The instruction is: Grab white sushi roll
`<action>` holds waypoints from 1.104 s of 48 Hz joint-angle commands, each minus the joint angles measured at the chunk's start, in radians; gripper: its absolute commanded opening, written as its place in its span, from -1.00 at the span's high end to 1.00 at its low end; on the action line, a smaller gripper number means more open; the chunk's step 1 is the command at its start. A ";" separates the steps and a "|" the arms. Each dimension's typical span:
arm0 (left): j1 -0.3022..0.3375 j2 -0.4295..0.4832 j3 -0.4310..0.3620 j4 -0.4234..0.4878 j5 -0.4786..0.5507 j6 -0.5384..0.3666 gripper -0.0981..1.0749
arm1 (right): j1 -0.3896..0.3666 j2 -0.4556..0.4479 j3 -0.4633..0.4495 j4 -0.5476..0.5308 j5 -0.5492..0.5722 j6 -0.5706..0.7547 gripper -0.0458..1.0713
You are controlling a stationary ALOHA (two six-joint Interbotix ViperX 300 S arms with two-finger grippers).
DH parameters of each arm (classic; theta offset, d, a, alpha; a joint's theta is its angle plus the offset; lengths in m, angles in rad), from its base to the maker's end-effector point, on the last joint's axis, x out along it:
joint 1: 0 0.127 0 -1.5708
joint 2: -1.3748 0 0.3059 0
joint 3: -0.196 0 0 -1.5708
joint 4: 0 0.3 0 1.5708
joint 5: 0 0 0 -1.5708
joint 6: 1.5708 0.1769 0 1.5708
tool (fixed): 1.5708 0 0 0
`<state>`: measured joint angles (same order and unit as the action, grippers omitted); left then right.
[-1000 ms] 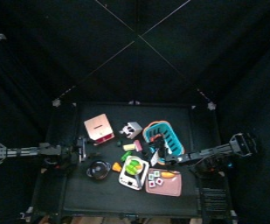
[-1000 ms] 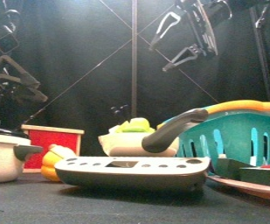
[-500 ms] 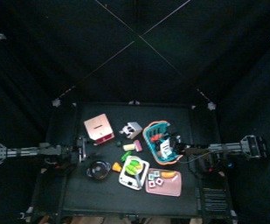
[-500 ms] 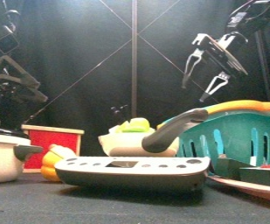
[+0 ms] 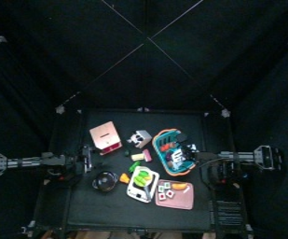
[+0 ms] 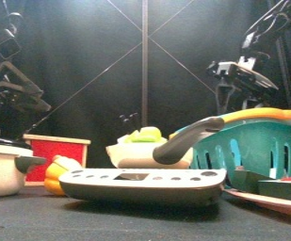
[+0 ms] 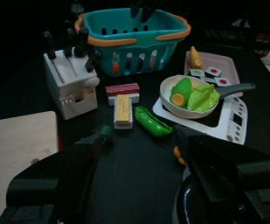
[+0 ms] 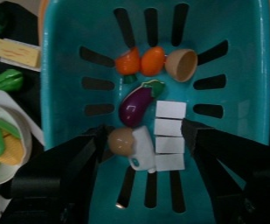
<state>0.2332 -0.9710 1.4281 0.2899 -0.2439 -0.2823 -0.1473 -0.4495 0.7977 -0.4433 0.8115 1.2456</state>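
Observation:
The white sushi roll lies with other pieces on a pink plate near the table's front; the left wrist view shows that plate beside the basket. My right gripper hangs open above the teal basket, holding nothing; below it lie an eggplant, orange pieces and white blocks. From above, the right gripper is at the basket's right edge, behind and to the right of the plate. My left gripper rests open and raised at the table's left side.
A toy stove carrying a pan of greens stands left of the plate. Behind are a red box and a knife block. A pot sits at front left. A pea pod lies loose mid-table.
My right arm has drawn back to the right, from over the basket's left front edge to the basket's right side, and its gripper has come lower. The left arm has not moved.

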 commanded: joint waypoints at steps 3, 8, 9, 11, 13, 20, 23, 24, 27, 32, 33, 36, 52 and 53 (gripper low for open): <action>0.003 0.003 -0.020 -0.002 -0.003 0.002 -0.85 | -0.006 -0.006 0.029 0.005 -0.011 -0.002 -0.84; 0.003 0.003 -0.020 -0.002 -0.003 0.000 -0.85 | -0.006 0.005 0.048 0.011 -0.012 -0.002 -0.84; 0.005 0.003 -0.018 -0.002 -0.003 0.000 -0.85 | -0.008 0.008 0.051 0.011 -0.012 -0.002 -0.84; 0.005 0.003 -0.020 -0.002 -0.003 0.000 -0.85 | -0.008 0.018 0.055 0.011 -0.012 -0.002 -0.84; 0.005 0.003 -0.020 -0.003 -0.003 0.000 -0.85 | -0.011 0.028 0.058 0.011 -0.012 -0.002 -0.84; 0.003 0.003 -0.018 -0.002 -0.003 0.000 -0.85 | -0.012 0.071 0.061 0.011 -0.023 0.000 -0.84; 0.003 0.003 -0.017 -0.003 -0.003 0.000 -0.85 | -0.017 0.097 0.061 0.015 -0.035 -0.002 -0.84; 0.003 0.003 -0.017 -0.003 -0.003 0.000 -0.85 | -0.020 0.103 0.061 0.017 -0.037 -0.002 -0.84; 0.003 0.003 -0.017 -0.002 -0.003 0.000 -0.85 | -0.026 0.121 0.061 0.017 -0.041 -0.002 -0.84; 0.003 0.003 -0.015 -0.002 -0.003 0.000 -0.85 | -0.034 0.150 0.061 0.017 -0.044 -0.002 -0.84; 0.003 0.003 -0.017 -0.002 -0.003 0.002 -0.85 | -0.035 0.158 0.063 0.017 -0.044 -0.002 -0.84; 0.003 0.003 -0.017 -0.003 -0.003 0.002 -0.85 | -0.034 0.172 0.063 0.020 -0.044 -0.002 -0.84; 0.003 0.003 -0.015 -0.002 0.000 0.002 -0.85 | -0.037 0.241 0.064 0.029 -0.071 -0.002 -0.84; 0.005 0.003 -0.015 -0.002 0.000 0.002 -0.85 | -0.037 0.244 0.064 0.029 -0.075 -0.002 -0.84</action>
<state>0.2347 -0.9710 1.4281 0.2884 -0.2408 -0.2807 -0.1795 -0.2071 0.8682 -0.4157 0.7547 1.2425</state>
